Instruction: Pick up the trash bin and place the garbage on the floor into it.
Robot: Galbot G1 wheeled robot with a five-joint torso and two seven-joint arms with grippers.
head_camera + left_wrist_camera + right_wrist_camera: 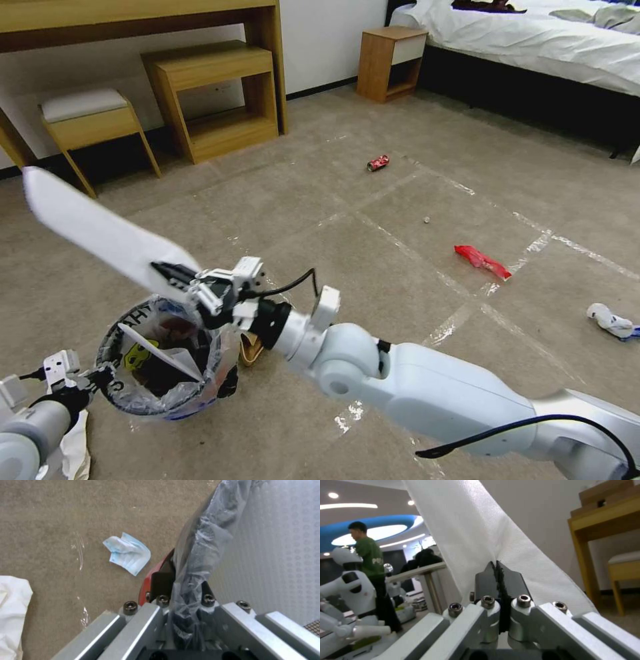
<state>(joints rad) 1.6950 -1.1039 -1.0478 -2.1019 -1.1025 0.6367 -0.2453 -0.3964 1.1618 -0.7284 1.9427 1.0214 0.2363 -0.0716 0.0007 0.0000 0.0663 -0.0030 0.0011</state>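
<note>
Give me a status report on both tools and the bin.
Left tool shut on trash bin rim. Right tool shut on white slipper, held above bin. Red can, red wrapper, tissue on floor.

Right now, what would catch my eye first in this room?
The long white slipper, pinched at one end in the right claw and jutting up over the trash bin. The left claw clamps the bin's bag-lined rim. Beyond, a crushed red can and a red wrapper lie on the taped carpet.
</note>
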